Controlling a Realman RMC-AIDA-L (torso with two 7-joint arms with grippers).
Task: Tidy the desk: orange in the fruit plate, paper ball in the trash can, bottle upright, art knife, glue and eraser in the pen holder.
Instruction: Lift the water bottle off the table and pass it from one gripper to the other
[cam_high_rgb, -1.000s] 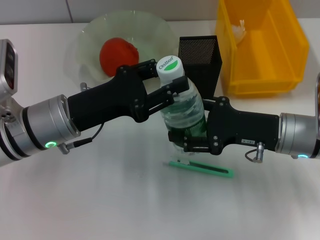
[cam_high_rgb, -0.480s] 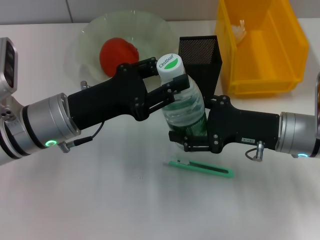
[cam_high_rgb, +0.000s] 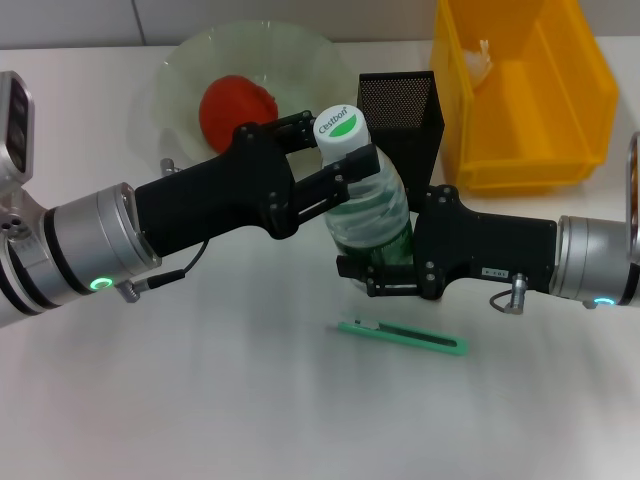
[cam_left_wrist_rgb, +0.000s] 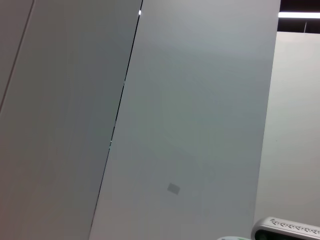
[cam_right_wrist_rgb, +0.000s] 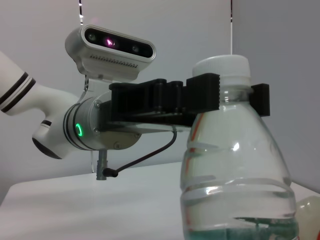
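A: Where is the bottle (cam_high_rgb: 368, 215)?

B: At the middle of the head view, nearly upright with its white cap tipped slightly toward the upper left. Only the left arm has it. The left gripper (cam_high_rgb: 330, 165) comes in from the left of the frame, and its fingers are clamped on the neck just under the cap; the right wrist view shows the black pads on either side of the neck. The right gripper (cam_high_rgb: 378, 278) reaches in from the right, fingers open around the lower body near the base.

A: Is it standing on the bench (cam_high_rgb: 200, 400)?

B: I can't tell whether the base touches; the right gripper hides it. So I'd judge that step under way, not finished.

A: What else is done?

B: The orange (cam_high_rgb: 236, 112) already lies in the fruit plate (cam_high_rgb: 180, 70), upper left. Something pale, probably the paper ball (cam_high_rgb: 481, 60), sits in the yellow bin at upper right, which seems to serve as the trash can (cam_high_rgb: 580, 110).

A: And what's left?

B: The green art knife (cam_high_rgb: 402, 338) lies flat on the bench just below the bottle, outside the black mesh pen holder (cam_high_rgb: 400, 105) behind it. I see no glue or eraser; whether they're inside the holder can't be told.
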